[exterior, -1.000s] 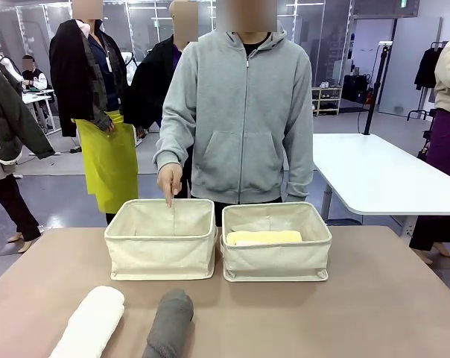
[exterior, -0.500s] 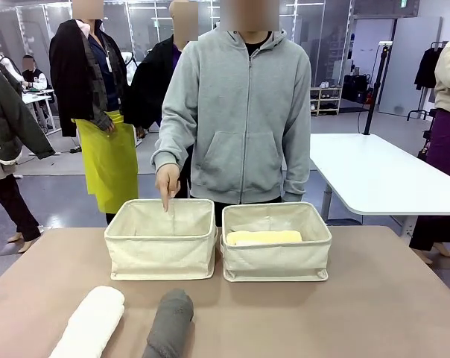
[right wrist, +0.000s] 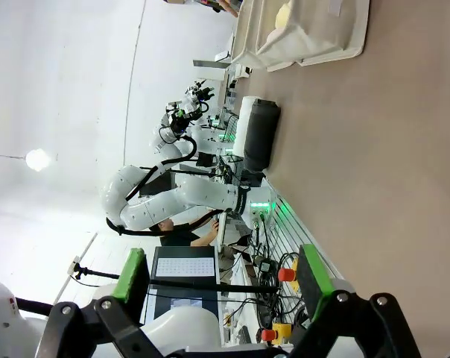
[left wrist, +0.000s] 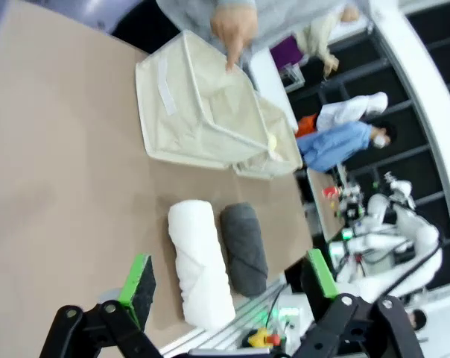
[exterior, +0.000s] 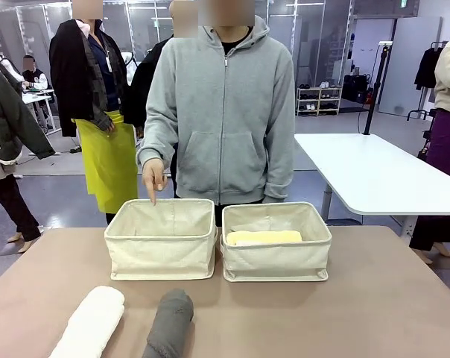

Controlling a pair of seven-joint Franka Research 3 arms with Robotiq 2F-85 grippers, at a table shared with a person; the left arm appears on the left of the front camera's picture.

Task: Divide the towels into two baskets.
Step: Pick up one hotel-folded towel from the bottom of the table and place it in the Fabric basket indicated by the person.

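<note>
We're looking across the counter: 2 baskets are sitting side by side at its far edge, nearly touching. The pale yellow towel is lying inside the right basket, along its near wall. The white towel and dark grey towel are lying on the counter nr the robot's edge, in front of the left basket, white to the left of grey, just beside each other. A person in a grey hoodie is standing behind the baskets; the person's hand is pointing one finger down over the left basket's far rim. Our left hand is hovering to the left of the white & grey towels, fingers spread wide, gripping nothing. Our right hand is likewise spread wide w/ nothing in it, over bare counter, well apart from the baskets.
</note>
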